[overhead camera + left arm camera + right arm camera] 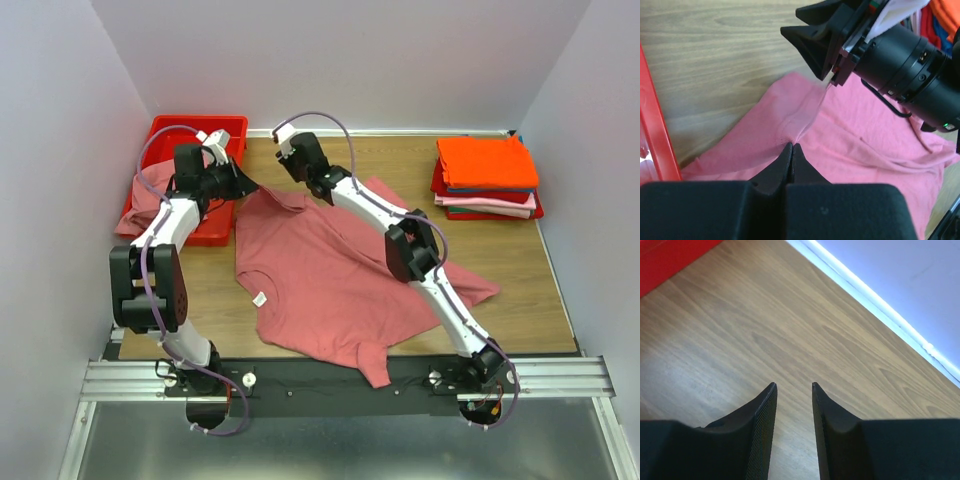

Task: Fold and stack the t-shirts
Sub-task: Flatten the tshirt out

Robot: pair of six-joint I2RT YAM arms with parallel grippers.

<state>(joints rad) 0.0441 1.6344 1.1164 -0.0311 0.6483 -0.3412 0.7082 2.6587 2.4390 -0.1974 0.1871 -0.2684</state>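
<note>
The table (560, 290) is pale wood-grain board with a smooth, faintly satin face. The rose-pink t-shirt (320, 280) is soft, matt, creased cloth. The red bin (198, 124) is glossy plastic. The right gripper (792, 386) has matt black fingers (761, 435) with a fine ribbed texture. The front rail (560, 378) is dull grey metal.

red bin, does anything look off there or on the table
A pink shirt droops over the red bin at its left rim, half out. The big rose t-shirt lies crooked and rumpled, not flat. The folded stack looks tidy.
</note>
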